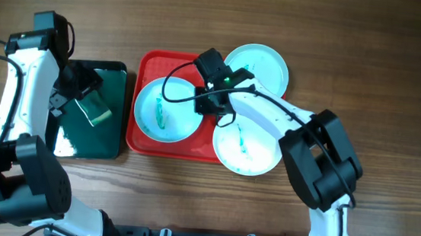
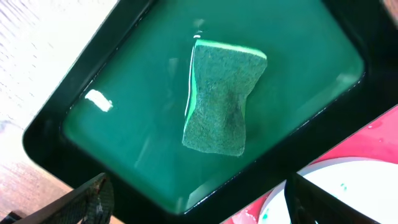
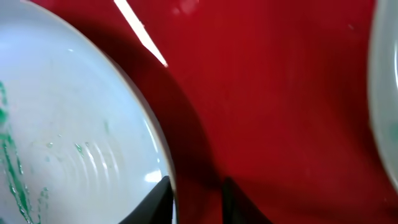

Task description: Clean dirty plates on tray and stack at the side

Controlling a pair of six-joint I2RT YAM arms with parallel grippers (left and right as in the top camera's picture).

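Note:
The red tray [image 1: 148, 61] holds one smeared plate [image 1: 157, 112] at its left. Two more smeared plates, one at the upper right [image 1: 265, 65] and one at the lower right [image 1: 252, 151], overlap the tray's right rim. My right gripper [image 1: 210, 105] is at the left plate's right edge. In the right wrist view its jaws [image 3: 194, 199] are narrowly apart and astride the plate's rim [image 3: 74, 124], with the red tray [image 3: 280, 93] showing between them. My left gripper [image 1: 81, 95] hangs open and empty [image 2: 199, 208] over the green tray.
A dark green tray [image 1: 109, 143] with a black rim lies left of the red tray and holds a green sponge [image 2: 221, 102], also in the overhead view [image 1: 95, 111]. A plate's edge [image 2: 354, 193] shows at the left wrist view's lower right. Bare wooden table lies all around.

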